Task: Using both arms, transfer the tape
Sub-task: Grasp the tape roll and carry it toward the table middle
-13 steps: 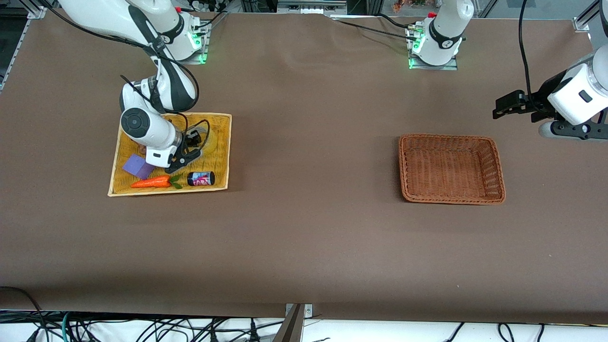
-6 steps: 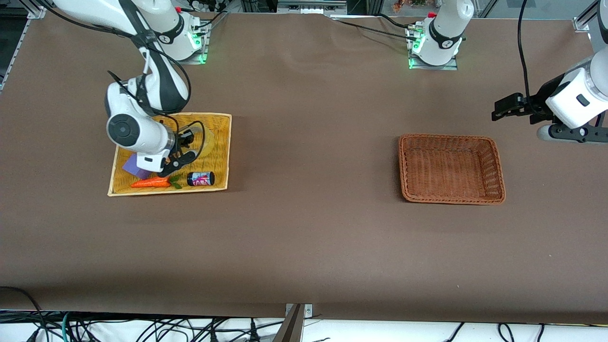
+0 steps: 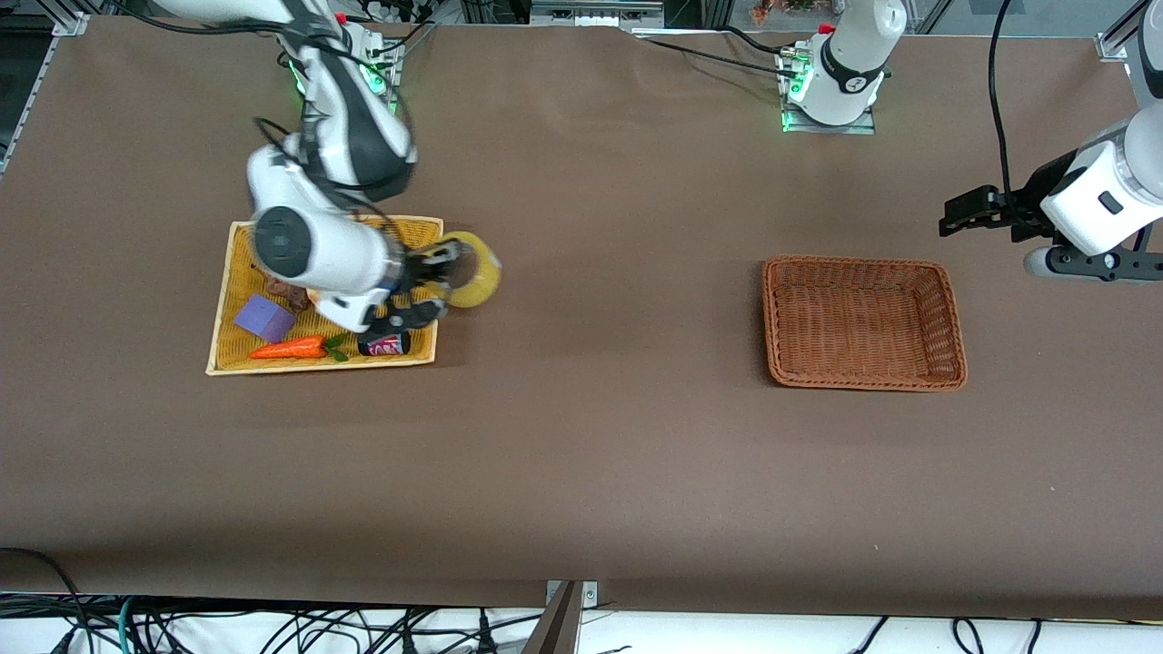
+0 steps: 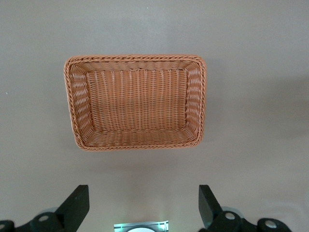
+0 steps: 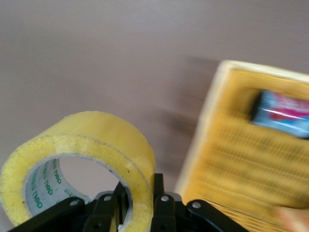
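The right claw (image 3: 434, 289) is clenched on the wall of the tape (image 3: 472, 281), one finger inside the ring, and holds it in the air over the edge of the yellow basket (image 3: 234, 354). The grip seems narrow, so carry slowly toward the middle of the worktop (image 3: 600, 436). The left claw (image 3: 965, 213) waits released near the brown basket (image 3: 949, 313).

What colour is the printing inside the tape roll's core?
Green lettering on the yellowish tape roll, clearest in the right wrist view.
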`<state>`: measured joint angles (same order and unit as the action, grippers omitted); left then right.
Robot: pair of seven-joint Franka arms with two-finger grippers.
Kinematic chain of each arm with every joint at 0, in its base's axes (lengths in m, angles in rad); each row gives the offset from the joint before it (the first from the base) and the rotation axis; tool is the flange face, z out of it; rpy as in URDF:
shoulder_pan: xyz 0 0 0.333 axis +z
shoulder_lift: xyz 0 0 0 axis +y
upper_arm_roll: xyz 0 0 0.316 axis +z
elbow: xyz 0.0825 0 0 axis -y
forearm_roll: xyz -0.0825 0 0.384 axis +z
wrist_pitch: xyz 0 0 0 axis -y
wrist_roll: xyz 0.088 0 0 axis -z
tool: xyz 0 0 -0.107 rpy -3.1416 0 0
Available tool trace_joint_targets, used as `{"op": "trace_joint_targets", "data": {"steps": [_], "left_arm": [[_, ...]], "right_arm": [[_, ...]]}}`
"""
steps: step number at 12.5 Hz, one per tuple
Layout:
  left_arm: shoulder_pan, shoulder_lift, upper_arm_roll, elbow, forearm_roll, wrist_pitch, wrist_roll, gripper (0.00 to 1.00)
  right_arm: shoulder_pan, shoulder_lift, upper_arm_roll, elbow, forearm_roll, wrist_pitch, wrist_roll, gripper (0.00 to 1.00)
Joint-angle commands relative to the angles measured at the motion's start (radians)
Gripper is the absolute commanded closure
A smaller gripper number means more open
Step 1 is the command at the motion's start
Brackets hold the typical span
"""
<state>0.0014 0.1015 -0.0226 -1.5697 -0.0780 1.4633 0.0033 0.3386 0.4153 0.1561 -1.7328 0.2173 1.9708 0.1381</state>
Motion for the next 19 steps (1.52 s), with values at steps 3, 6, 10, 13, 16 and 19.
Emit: {"op": "trace_joint_targets", "data": {"steps": [3,6,10,13,16,19], "left_arm": [[0.019,0.124,0.001,0.02,-0.006,0.006,-0.002,0.0],[0.029,0.228,0.001,0.042,-0.013,0.034,-0.002,0.0],[0.023,0.311,-0.013,0.027,-0.014,0.167,-0.006,0.0],[0.025,0.326,-0.066,0.011,-0.02,0.193,-0.089,0.0],[0.061,0.33,-0.202,-0.052,-0.032,0.291,-0.222,0.0],[0.071,0.342,-0.351,-0.131,-0.026,0.443,-0.411,0.0]], "right_arm": [[0.233,0.261,-0.004,0.202,0.01,0.279,0.435,1.0],[0.336,0.33,-0.004,0.202,0.01,0.463,0.581,0.87],[0.376,0.35,-0.006,0.2,-0.006,0.482,0.603,0.0],[0.362,0.307,-0.015,0.2,-0.006,0.462,0.589,0.0],[0.352,0.171,-0.148,0.2,-0.006,0.228,0.537,0.0],[0.353,0.065,-0.356,0.2,-0.006,-0.029,0.247,0.0]]}}
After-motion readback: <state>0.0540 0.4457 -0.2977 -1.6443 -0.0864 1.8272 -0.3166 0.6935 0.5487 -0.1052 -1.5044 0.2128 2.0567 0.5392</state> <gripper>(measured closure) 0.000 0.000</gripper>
